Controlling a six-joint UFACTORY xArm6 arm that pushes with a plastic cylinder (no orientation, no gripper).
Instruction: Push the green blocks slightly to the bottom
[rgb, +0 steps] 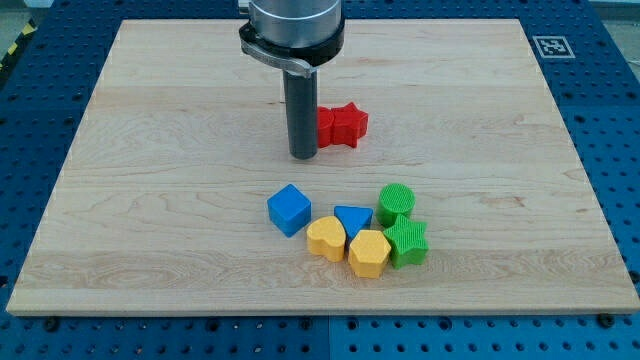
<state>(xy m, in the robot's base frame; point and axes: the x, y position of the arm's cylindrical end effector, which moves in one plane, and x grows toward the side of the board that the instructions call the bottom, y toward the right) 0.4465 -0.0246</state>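
Two green blocks sit at the view's lower right of centre: a green round block and, just below it, a green star block, touching each other. My tip rests on the board well up and to the left of them, touching the left side of a red round block. The rod rises straight from the tip to the arm at the view's top.
A blue triangle, a yellow hexagon and a yellow block crowd the left of the green blocks. A blue cube lies further left. The wooden board ends close below the cluster.
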